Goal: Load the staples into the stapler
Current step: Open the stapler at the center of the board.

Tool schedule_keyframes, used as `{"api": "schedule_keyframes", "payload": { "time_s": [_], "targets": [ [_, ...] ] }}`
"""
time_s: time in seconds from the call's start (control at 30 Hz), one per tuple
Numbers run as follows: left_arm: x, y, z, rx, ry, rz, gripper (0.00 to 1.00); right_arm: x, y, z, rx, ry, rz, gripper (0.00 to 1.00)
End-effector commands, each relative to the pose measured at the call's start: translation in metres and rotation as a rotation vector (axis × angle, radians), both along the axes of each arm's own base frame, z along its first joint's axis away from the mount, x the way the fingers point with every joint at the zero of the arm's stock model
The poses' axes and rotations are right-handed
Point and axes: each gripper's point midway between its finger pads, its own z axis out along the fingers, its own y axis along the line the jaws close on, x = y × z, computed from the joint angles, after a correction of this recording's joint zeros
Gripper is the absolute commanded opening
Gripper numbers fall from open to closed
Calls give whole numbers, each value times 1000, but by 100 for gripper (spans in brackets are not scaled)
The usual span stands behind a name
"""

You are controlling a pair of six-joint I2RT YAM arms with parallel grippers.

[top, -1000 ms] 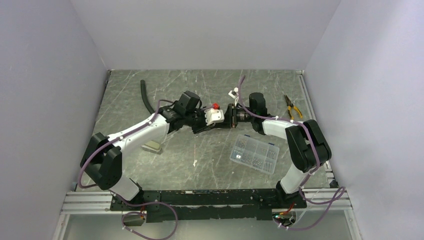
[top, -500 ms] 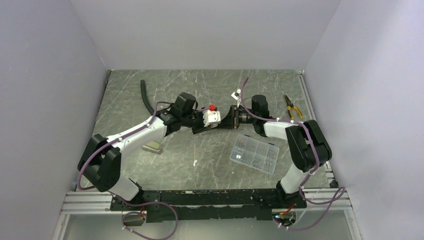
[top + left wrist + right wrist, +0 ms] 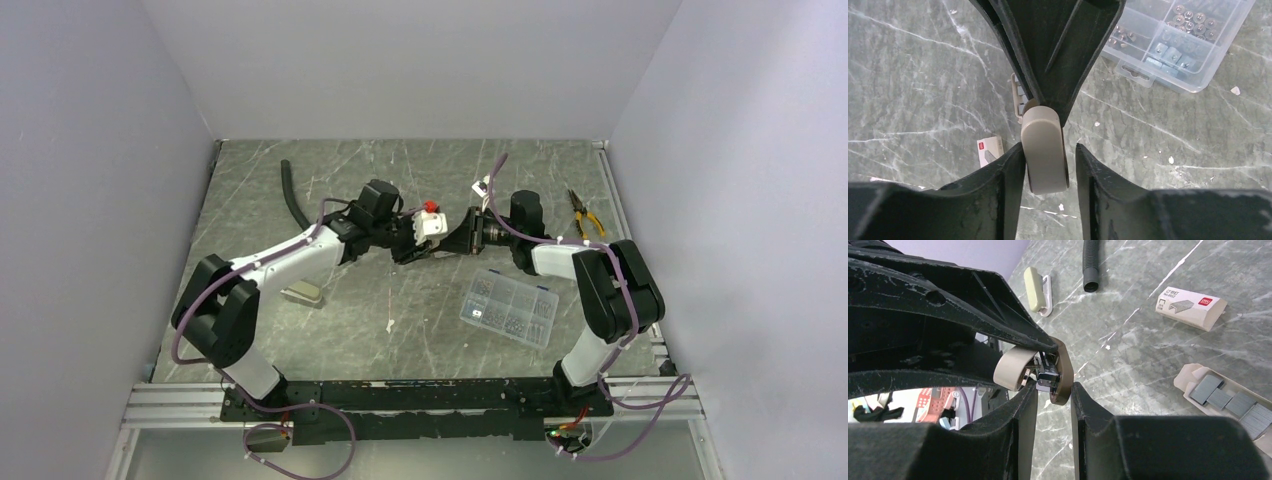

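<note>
table (image 3: 350, 330) | hose (image 3: 292, 192) | pliers (image 3: 584, 213) | clear parts box (image 3: 509, 307) | staple carton (image 3: 1190, 303)

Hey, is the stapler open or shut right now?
Open: in the right wrist view the stapler shows two tan halves spread apart, bare metal between them.

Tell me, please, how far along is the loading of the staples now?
Not loaded yet: the stapler is in the air and hinged open. In hand: the right tool clamps it; the left tool stands loose around its other end, one finger apart from it. Left: the staple strips lie in their tray; none is picked up.
</note>
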Motion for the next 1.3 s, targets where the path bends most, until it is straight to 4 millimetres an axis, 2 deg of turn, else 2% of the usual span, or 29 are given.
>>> {"api": "schedule_keyframes", "payload": {
  "time_s": [0.0,0.13,0.3,0.53,0.67,0.9,1.03,1.13,1.2,1.27],
  "targets": [
    [3,-13,14,-38,12,-17,49,11,0,13,22,-84,-13,0],
    [4,-17,12,-30,16,-19,57,11,0,13,17,-83,-13,0],
    [9,-19,18,-33,9,-7,58,13,-1,6,-8,-76,-19,0],
    [12,-19,24,-28,0,2,51,14,-1,2,-18,-72,-16,0],
    [9,-21,16,-25,19,-12,45,14,-1,3,-15,-71,-15,0],
    [8,-21,10,-24,28,-13,48,14,-1,4,-19,-76,-16,0],
    [8,-23,9,-27,42,-19,36,15,-1,3,-23,-73,-15,0],
    [3,-23,8,-22,50,-43,14,18,-6,0,-36,-72,-38,0],
    [0,-18,10,-29,40,-54,4,23,-12,-3,-58,-63,-72,0],
    [-2,-12,15,-54,21,-66,3,28,-21,-7,-71,-53,-109,0]
  ]
}}
